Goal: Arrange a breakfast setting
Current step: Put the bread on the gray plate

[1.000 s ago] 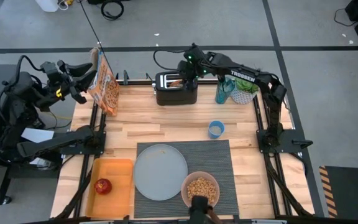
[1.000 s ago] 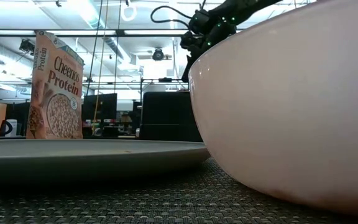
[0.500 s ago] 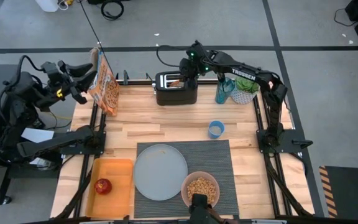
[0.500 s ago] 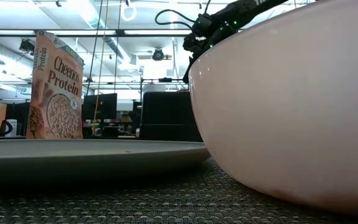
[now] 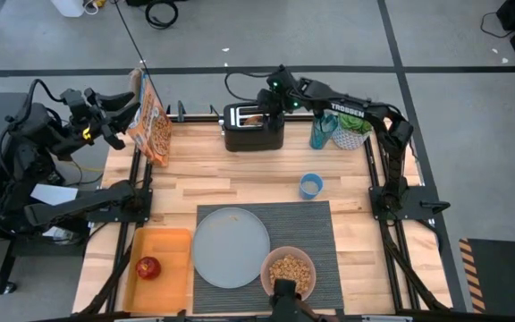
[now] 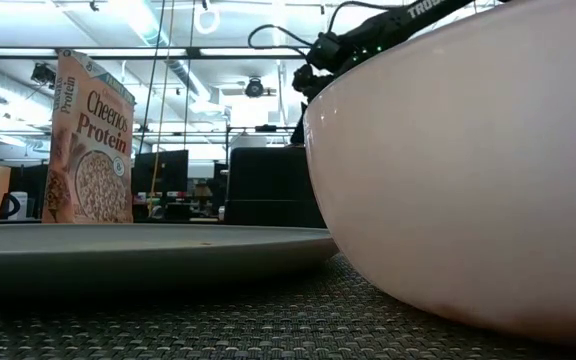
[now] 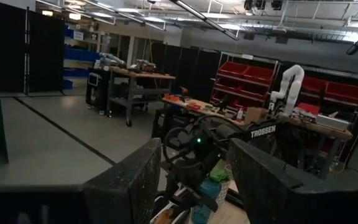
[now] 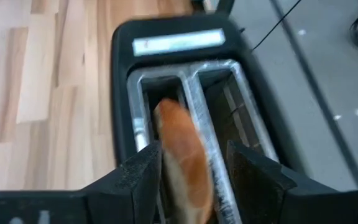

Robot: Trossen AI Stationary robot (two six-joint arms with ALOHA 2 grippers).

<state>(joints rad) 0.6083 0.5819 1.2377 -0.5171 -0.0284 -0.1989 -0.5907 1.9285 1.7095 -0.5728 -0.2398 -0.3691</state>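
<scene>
A bagel half stands in the near-left slot of the black toaster at the table's far edge, its top sticking up. My right gripper hovers over it, open, one finger on each side of the bagel. My left gripper waits open beyond the table's far left corner, next to the cereal box. The grey plate and the bowl of cereal sit on the striped placemat. The red apple lies on the orange tray. The spoon is out of view.
A small blue cup stands on the wood behind the placemat. A teal bottle and a white pot stand to the right of the toaster. Bare wood lies between the toaster and the placemat.
My right arm has shifted a little above the toaster, its gripper staying over the slots. The bagel half stays in the slot.
</scene>
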